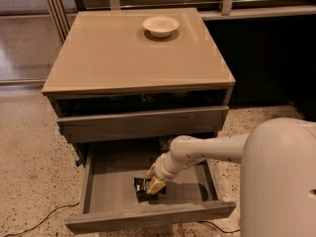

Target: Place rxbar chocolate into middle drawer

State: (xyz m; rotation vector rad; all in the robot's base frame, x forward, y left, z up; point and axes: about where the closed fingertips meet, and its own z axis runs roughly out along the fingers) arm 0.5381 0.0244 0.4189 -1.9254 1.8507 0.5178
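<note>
Tool (154,179): low inside the pulled-out drawer, near the middle of its floor, at the end of the white jointed arm (207,149) that reaches in from 3 o'clock. Grip state: still clamped on the bar

Flat rectangular rxbar chocolate in black wrapper with white lettering (141,184): touching the tool at its 9 o'clock side, down at drawer-floor level. Cannot tell if it rests fully on the floor or is just above it

Wide shallow grey-brown wooden middle drawer (148,216): open; bar lies within its walls, closer to the front rim at 6 o'clock than to the back

Plain grey drawer front (143,122) at 12 o'clock of the tool: pushed in. Above it the tan flat surface (123,58) carries a round cream-white bowl (160,25) toward its far edge, well apart from the work

Progress (judgement): transport done, bar inside the right compartment. Left: release the bar, lift the tool clear of the drawer without dragging the bar
</note>
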